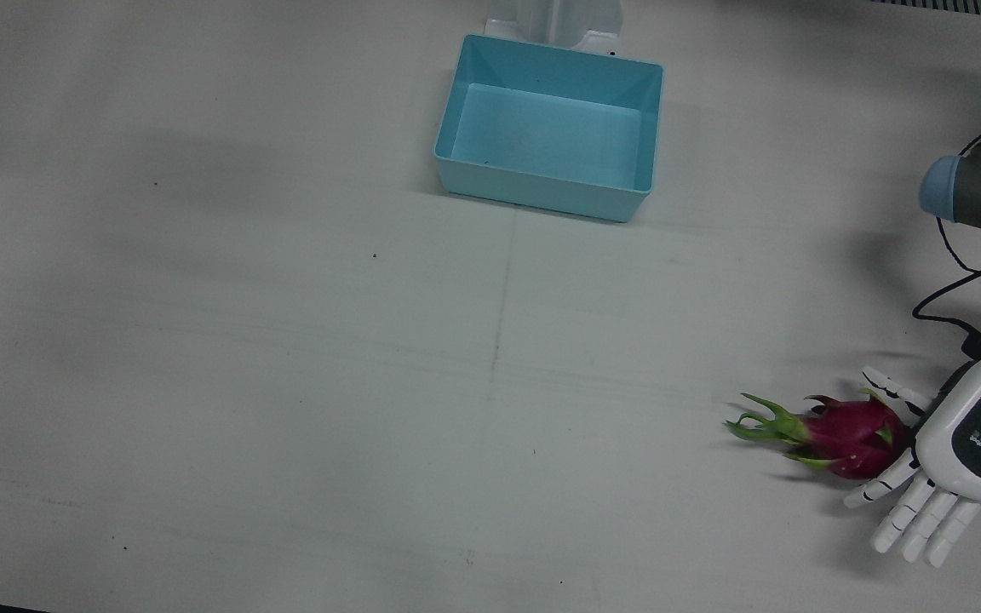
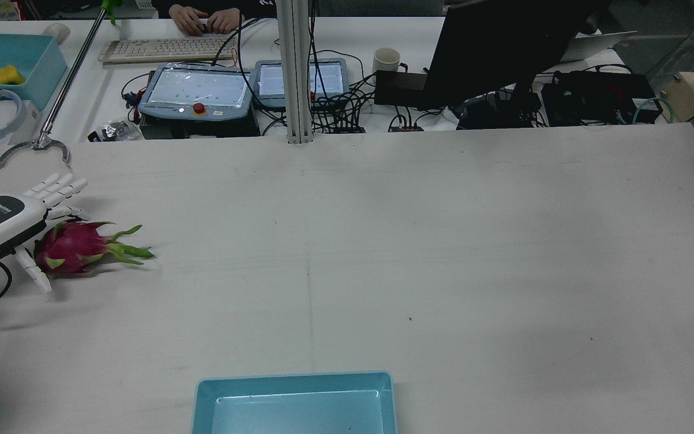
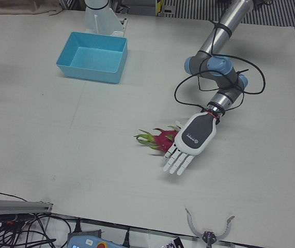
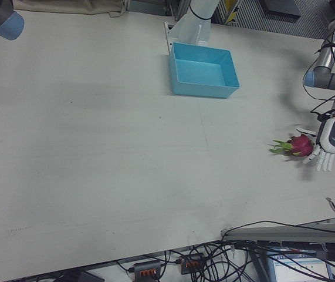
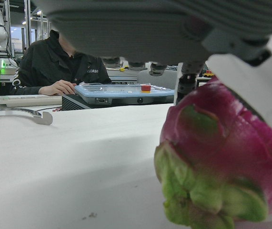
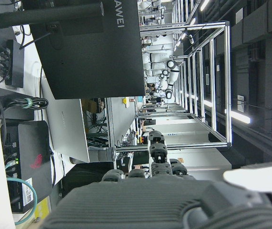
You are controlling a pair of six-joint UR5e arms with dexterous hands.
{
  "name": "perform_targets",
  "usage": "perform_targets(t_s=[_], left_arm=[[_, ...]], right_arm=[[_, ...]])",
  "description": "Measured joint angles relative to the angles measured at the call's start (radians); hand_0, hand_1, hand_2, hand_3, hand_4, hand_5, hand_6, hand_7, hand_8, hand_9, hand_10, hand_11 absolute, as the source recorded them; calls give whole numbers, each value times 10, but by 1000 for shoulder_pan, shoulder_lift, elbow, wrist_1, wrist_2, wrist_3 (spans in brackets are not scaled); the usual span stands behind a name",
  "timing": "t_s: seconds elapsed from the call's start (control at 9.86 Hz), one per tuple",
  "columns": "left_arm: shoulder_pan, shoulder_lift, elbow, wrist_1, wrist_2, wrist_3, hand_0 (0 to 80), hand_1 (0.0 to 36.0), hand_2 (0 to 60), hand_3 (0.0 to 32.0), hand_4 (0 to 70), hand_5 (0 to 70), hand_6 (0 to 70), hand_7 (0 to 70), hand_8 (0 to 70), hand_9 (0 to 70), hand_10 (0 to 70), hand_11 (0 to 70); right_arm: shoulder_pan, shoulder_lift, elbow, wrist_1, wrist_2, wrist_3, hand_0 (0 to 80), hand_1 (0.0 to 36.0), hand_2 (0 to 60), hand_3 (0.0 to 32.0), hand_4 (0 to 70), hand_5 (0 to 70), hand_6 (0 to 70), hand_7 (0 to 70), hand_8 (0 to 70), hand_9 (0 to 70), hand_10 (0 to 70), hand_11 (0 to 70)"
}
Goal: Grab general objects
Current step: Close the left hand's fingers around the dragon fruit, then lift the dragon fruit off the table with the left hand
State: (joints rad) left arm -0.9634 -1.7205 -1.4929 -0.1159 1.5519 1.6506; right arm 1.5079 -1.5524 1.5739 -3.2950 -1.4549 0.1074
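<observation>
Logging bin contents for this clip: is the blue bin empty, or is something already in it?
Empty. The blue bin shows only its bare floor in the front view; the dragon fruit lies on the table beside the left hand.

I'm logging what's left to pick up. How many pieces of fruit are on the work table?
1. A dragon fruit lies near the table's operator-side edge, before the robot's left arm, with the open left hand over its rounded end. The blue bin looks empty; nothing seems hidden.

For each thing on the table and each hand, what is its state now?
Dragon fruit: lying on its side on the table, leafy end away from the hand.
Blue bin: upright, empty.
Left hand: open, fingers spread over the fruit, not closed.
Right hand: raised off the table; open or shut unclear.
</observation>
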Motion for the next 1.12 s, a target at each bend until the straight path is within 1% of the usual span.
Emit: perform_targets(t_s=[0.1,0.2,0.3,0.41,0.51,0.61,0.71,0.81,0.91,1.01,1.12], left_arm=[[1,-3,5,-3,-4,0,487,94,0,0,347,411,0,99,0,5,0,0],[4,-8,13,-4,-11,0,482,86,0,0,370,428,0,93,0,4,0,0],[11,-13,22,-5,-18,0,482,80,0,0,408,482,0,100,0,6,0,0],[16,-15,26,-5,-22,0,483,76,0,0,478,551,0,117,0,9,0,0],[18,-16,28,-4,-24,0,483,67,0,0,578,595,6,135,1,13,0,0],[20,-17,27,-4,-24,-3,480,96,73,0,619,584,12,146,6,15,0,0],[20,-17,21,2,-23,-8,470,178,437,0,608,568,13,147,11,15,0,0],[20,-18,5,16,-20,-21,459,242,600,0,600,558,12,151,12,16,0,0],[20,-18,-25,38,-16,-46,449,269,600,0,604,553,16,163,11,18,0,0],[20,-17,-72,71,-13,-78,446,302,600,0,642,545,26,191,5,24,0,0],[21,-19,-132,115,4,-105,445,319,600,0,665,544,37,212,0,28,0,0]], right_arm=[[0,0,0,0,0,0,0,0,0,0,0,0,0,0,0,0,0,0],[0,0,0,0,-1,0,0,0,0,0,0,0,0,0,0,0,0,0],[0,0,0,0,0,0,0,0,0,0,0,0,0,0,0,0,0,0],[0,0,0,0,0,0,0,0,0,0,0,0,0,0,0,0,0,0],[0,0,0,0,0,0,0,0,0,0,0,0,0,0,0,0,0,0],[0,0,0,0,0,0,0,0,0,0,0,0,0,0,0,0,0,0],[0,0,0,0,0,0,0,0,0,0,0,0,0,0,0,0,0,0],[0,0,0,0,0,0,0,0,0,0,0,0,0,0,0,0,0,0],[0,0,0,0,-1,0,0,0,0,0,0,0,0,0,0,0,0,0],[0,0,0,0,-1,-1,0,0,0,0,0,0,0,0,0,0,0,0],[0,0,1,0,-1,-1,0,0,0,0,0,0,0,0,0,0,0,0]])
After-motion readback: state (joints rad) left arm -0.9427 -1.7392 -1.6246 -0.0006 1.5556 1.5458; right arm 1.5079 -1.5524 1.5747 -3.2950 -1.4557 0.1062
